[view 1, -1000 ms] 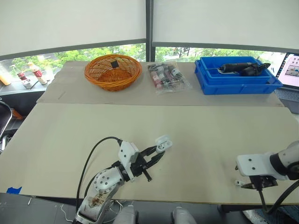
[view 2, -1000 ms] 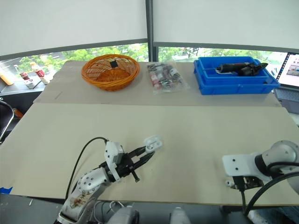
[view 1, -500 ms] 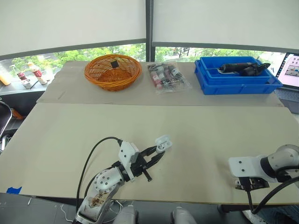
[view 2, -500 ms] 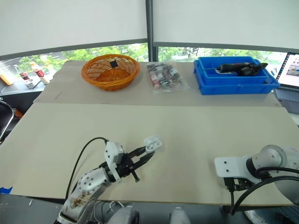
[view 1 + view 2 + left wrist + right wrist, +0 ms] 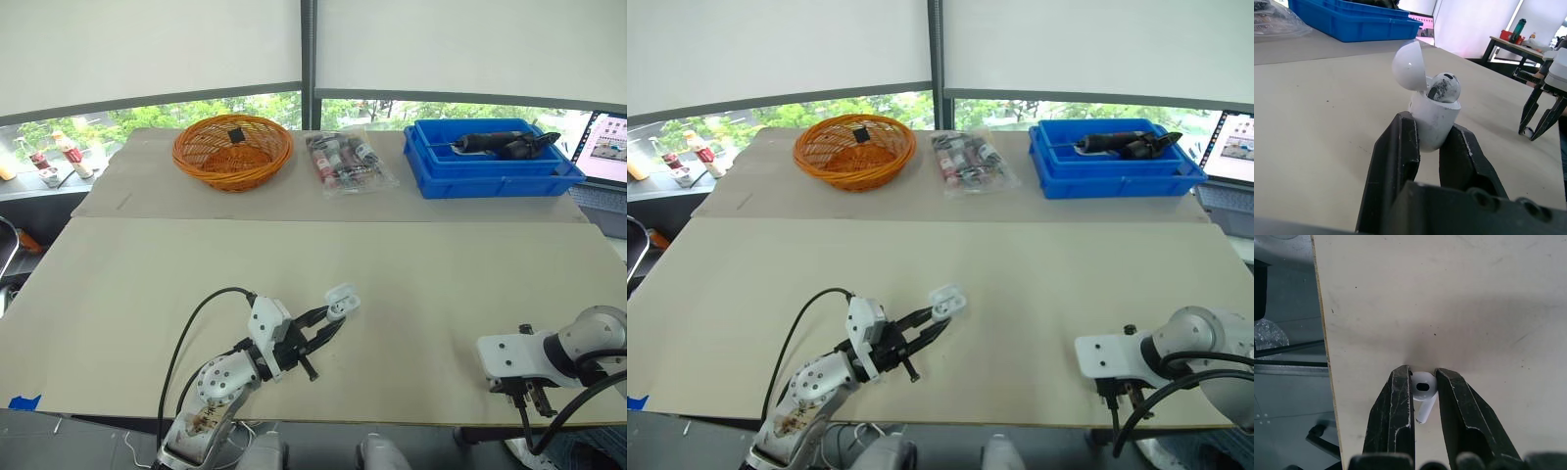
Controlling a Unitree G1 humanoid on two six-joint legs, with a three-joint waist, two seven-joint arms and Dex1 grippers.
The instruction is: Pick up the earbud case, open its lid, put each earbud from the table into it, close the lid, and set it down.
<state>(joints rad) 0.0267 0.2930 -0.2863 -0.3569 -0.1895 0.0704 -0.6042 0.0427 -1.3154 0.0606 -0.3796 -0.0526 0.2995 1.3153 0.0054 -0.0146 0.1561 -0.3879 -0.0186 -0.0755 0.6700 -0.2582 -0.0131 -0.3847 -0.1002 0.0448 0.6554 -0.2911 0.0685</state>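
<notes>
— While the left gripper (image 5: 330,316) clamps the earbud case (image 5: 1432,120), how does the case sit in it?

— Its lower body is pinched between the two black fingers, and its top stands clear past the fingertips. The lid (image 5: 1409,66) is swung up and open. One seated earbud (image 5: 1444,87) shows its head at the case's mouth.

— And the other one?

— The loose earbud (image 5: 1423,387) lies on the table (image 5: 441,255), well to the right of the case and nearer the robot than it. The right gripper (image 5: 1423,377) points down over it, fingers closed against either side of the earbud's head, its stem lying between them.
</notes>
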